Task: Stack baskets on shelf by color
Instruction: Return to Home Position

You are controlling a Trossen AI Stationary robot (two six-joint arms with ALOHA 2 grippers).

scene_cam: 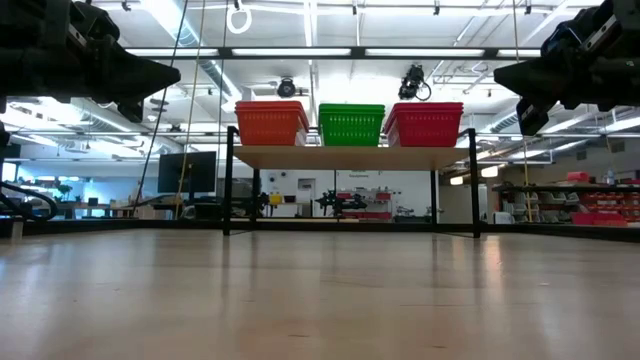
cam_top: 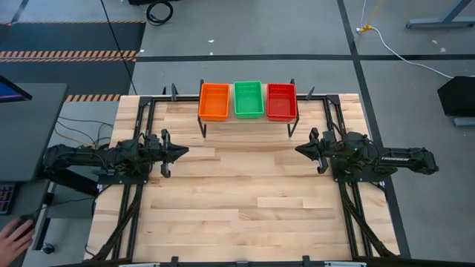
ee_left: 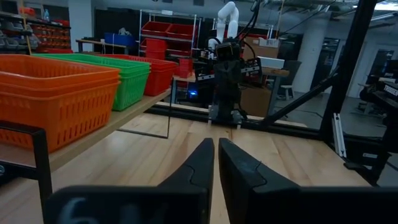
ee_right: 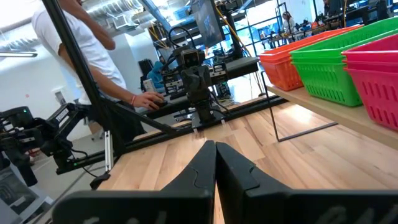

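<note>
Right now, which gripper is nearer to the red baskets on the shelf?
Right. The right gripper sits just in front of the red baskets, slightly to their right; the left gripper is past the orange baskets, on the far side.

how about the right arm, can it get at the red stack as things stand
Probably yes. The right gripper, shut, hangs over the table in front of the shelf's right end, with nothing between it and the red stack. The left gripper sits far off on the other side.
</note>
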